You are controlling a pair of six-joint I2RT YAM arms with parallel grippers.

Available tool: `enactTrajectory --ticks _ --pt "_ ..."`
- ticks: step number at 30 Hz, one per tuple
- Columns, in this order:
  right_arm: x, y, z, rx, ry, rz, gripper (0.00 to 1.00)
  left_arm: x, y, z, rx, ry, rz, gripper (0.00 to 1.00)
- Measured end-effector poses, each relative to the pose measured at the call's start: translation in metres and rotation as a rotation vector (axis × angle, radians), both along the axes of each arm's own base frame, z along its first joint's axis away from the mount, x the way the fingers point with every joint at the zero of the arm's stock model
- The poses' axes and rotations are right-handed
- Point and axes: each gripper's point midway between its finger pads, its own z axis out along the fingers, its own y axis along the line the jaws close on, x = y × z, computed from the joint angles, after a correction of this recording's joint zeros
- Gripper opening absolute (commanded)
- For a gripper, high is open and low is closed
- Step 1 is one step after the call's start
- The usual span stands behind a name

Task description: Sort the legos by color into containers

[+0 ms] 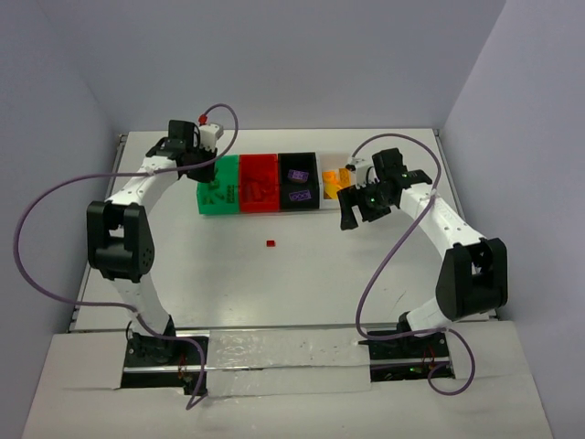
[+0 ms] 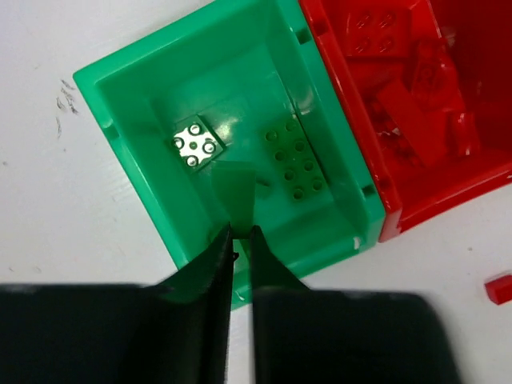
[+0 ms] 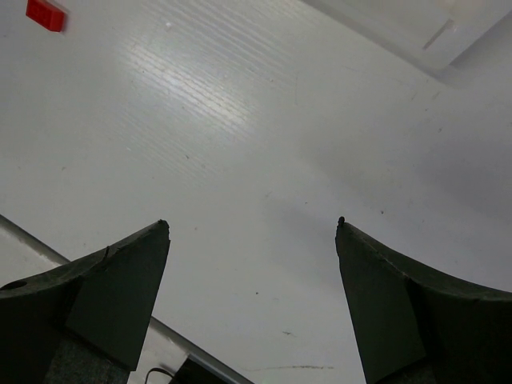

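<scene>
The containers stand in a joined row: green bin, red bin, black bin, clear white bin. My left gripper hangs over the green bin, jaws a narrow gap apart. A blurred green lego shows just off its tips. At least three green legos lie in that bin. Several red legos fill the red bin. One red lego lies on the table. My right gripper is open and holds nothing.
Two purple legos lie in the black bin and orange-yellow legos in the clear one. Purple cables loop beside both arms. White walls close the table on the left, back and right.
</scene>
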Motion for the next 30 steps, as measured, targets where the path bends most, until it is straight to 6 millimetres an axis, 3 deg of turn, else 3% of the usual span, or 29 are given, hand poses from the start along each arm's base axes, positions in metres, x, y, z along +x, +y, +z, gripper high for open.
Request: enactTrajectory --ticks 1,3,8,11,13,17,21,25,30 --pt "0.000 0.000 0.000 0.000 0.000 0.000 0.92 0.002 0.000 -0.004 0.003 0.007 -0.005 0.48" --pt "0.000 0.000 0.000 0.000 -0.002 0.001 0.92 0.003 -0.001 -0.008 0.002 0.017 -0.008 0.59" --pt "0.001 0.005 0.001 0.005 -0.010 0.017 0.92 0.001 -0.004 -0.004 -0.008 0.013 -0.029 0.63" --pt "-0.003 0.019 0.001 -0.002 -0.025 0.071 0.92 -0.006 -0.008 0.005 -0.039 0.000 -0.046 0.63" --pt "-0.012 0.043 0.002 -0.012 -0.046 0.157 0.91 -0.014 -0.011 0.019 -0.082 -0.017 -0.063 0.63" --pt "-0.035 0.102 0.006 -0.009 -0.069 0.368 0.90 -0.025 -0.016 0.072 -0.218 -0.099 -0.098 0.64" --pt "-0.029 0.153 0.008 -0.013 -0.100 0.507 0.89 -0.037 -0.011 0.117 -0.344 -0.158 -0.128 0.66" --pt "-0.017 0.200 -0.014 -0.043 -0.112 0.619 0.88 -0.048 -0.012 0.145 -0.407 -0.198 -0.179 0.68" --pt "-0.011 0.230 -0.045 -0.094 -0.081 0.705 0.88 -0.063 -0.026 0.164 -0.464 -0.212 -0.254 0.69"
